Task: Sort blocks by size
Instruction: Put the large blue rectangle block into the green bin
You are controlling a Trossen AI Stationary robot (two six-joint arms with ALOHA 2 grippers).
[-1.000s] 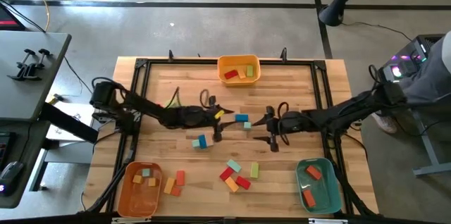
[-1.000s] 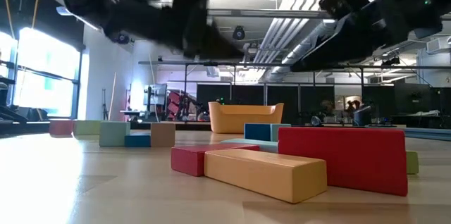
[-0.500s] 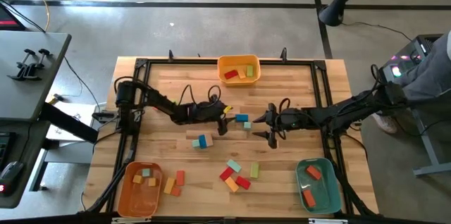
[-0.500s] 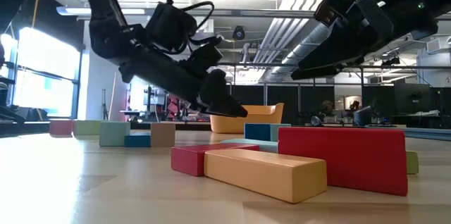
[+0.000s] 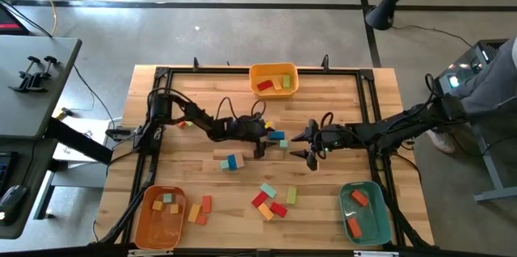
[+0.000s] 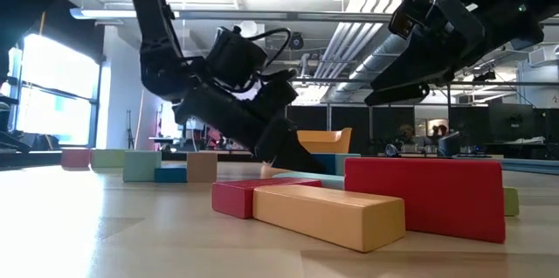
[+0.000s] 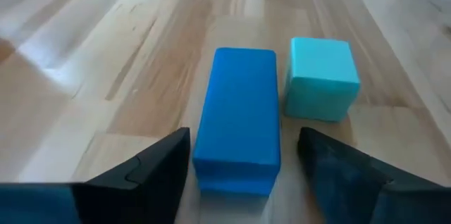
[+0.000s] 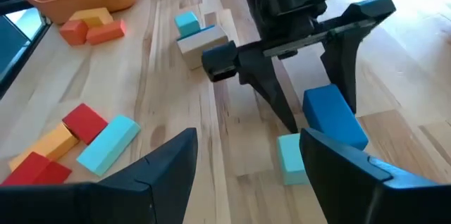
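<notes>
Near the centre of the overhead frame, a blue rectangular block [image 5: 276, 136] lies flat on the wooden table [image 5: 339, 103], a small teal cube [image 5: 283, 144] just beside it. The left gripper [image 5: 262, 141] straddles the blue block with fingers spread, not gripping. Just right of them, the right gripper [image 5: 309, 145] hangs open and empty. Further blocks [image 5: 271, 200] cluster toward the lower centre, between an orange bin [image 5: 145, 223] and a teal bin [image 5: 378, 221].

A wooden bench [image 5: 339, 95] was seen carrying three bins: yellow [image 5: 274, 80] at the far edge, orange [image 5: 159, 217] and teal [image 5: 365, 212] at the near corners.
</notes>
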